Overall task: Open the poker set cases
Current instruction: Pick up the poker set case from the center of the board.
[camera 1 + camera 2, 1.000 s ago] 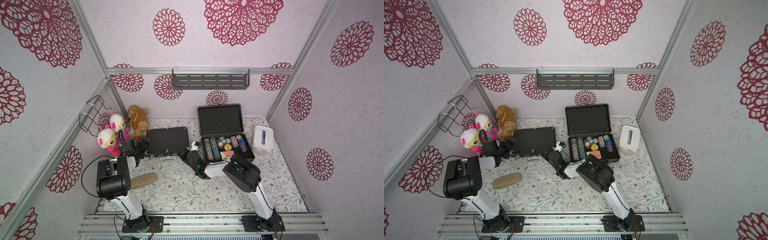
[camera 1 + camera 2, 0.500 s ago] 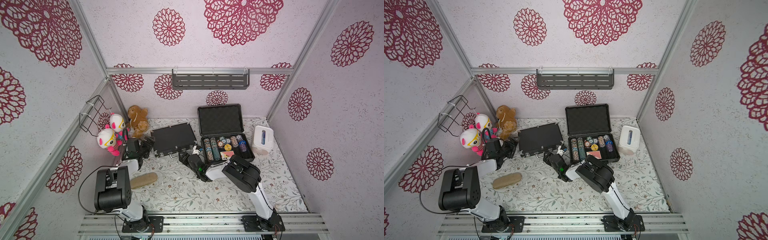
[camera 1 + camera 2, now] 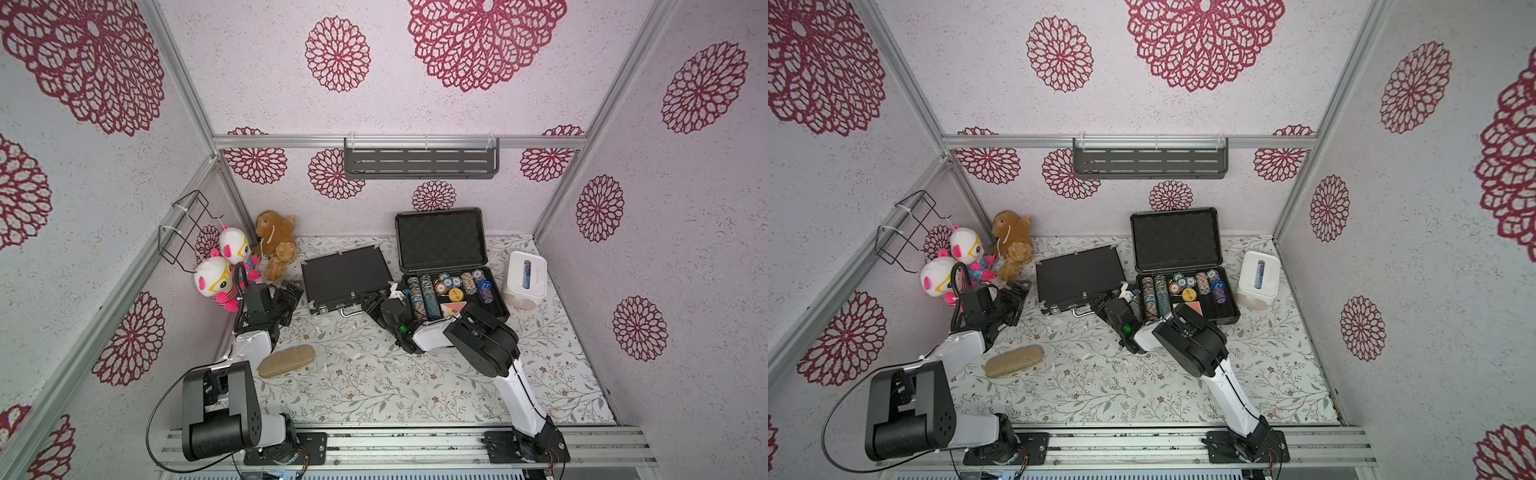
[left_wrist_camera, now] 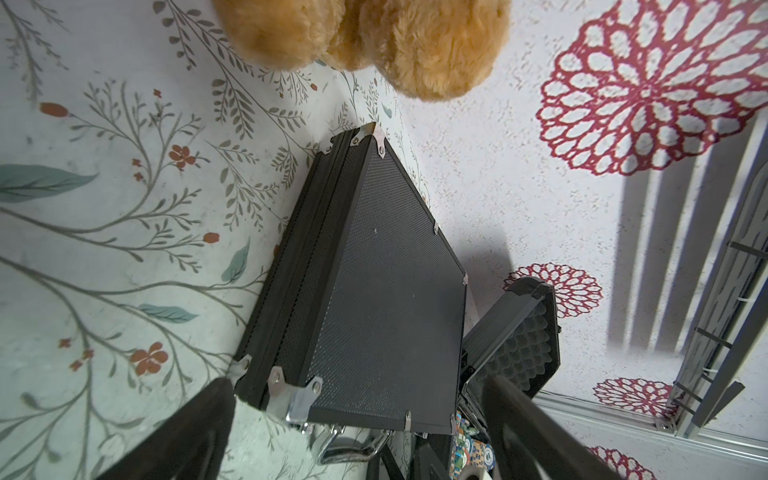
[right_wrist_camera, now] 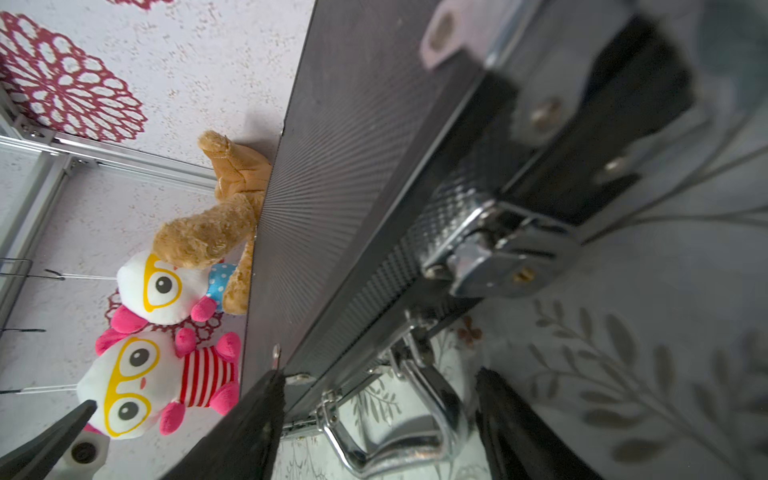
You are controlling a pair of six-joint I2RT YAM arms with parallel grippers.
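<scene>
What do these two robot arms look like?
The left arm and right arm mix white links with chunky black joint housings. The left end effector and right end effector each have two black fingers. A black cable trails from the left arm; a green light glows on the right one.

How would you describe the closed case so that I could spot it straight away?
Look below the grey shelf on the back wall, down to the flowered table. Between the brown teddy bear and the open case full of poker chips lies the slim black case. Unlike its thicker neighbour, its lid is down, and it has silver corners, latches and handle.
</scene>
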